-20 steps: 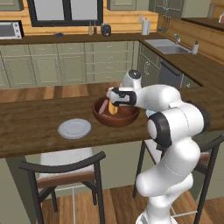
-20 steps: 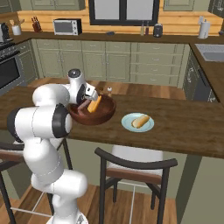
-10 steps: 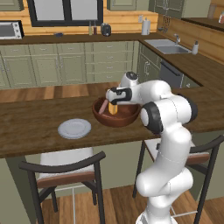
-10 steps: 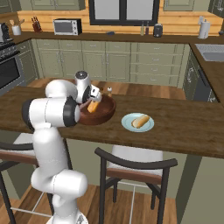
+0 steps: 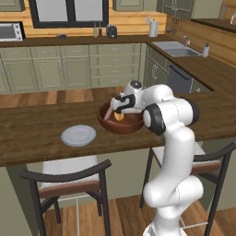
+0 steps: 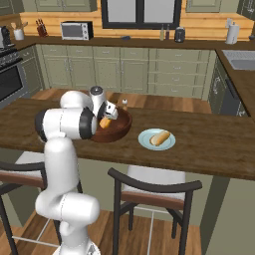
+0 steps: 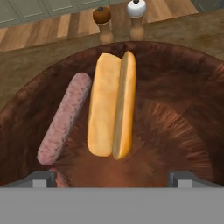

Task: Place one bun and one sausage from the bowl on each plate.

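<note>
Bowl: holds one bun and a sausage at its 9 o'clock. Blue-green plate: bun delivered, sausage wanting. Grey-white plate: bare. End effector: released, poised over bowl. Roughly a quarter done.

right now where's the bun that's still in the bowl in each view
Left base view: the bun peeks out of the bowl, mid-frame, under the gripper.
Right base view: left of centre, an orange sliver in the bowl beside the hand.
Hand view: centre, lying lengthwise, with a sausage beside it on the left.
Shared landmark: the dark wooden bowl itself.
</note>
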You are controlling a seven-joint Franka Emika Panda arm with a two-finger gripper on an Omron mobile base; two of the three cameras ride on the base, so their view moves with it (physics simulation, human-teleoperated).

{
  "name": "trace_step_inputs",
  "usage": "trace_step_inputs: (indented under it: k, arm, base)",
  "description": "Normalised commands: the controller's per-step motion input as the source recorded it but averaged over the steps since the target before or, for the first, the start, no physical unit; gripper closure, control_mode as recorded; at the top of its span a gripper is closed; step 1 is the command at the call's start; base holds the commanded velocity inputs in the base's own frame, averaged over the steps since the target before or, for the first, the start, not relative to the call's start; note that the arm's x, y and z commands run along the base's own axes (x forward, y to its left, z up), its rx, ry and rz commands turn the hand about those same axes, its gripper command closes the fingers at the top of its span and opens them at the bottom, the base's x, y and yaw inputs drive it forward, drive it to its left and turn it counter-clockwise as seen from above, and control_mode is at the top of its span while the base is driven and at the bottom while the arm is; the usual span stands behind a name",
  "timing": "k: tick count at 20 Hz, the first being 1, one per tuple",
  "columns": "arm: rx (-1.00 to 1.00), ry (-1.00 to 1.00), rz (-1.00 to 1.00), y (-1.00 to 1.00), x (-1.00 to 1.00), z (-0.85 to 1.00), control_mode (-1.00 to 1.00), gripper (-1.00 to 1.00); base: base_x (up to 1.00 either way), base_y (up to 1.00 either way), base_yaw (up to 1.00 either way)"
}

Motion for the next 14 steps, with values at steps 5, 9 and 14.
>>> trace_step_inputs:
  k: [5,9,14]
  arm:
    - [0.00,0.01,0.00,0.00,0.24,-0.33,-1.00,-1.00]
    - [0.00,0.02,0.00,0.00,0.23,-0.37,-1.00,-1.00]
    - [0.00,0.03,0.00,0.00,0.22,-0.35,-1.00,-1.00]
  base:
    - [0.00,0.00,0.00]
    - [0.00,0.00,0.00]
    - [0.00,0.00,0.00]
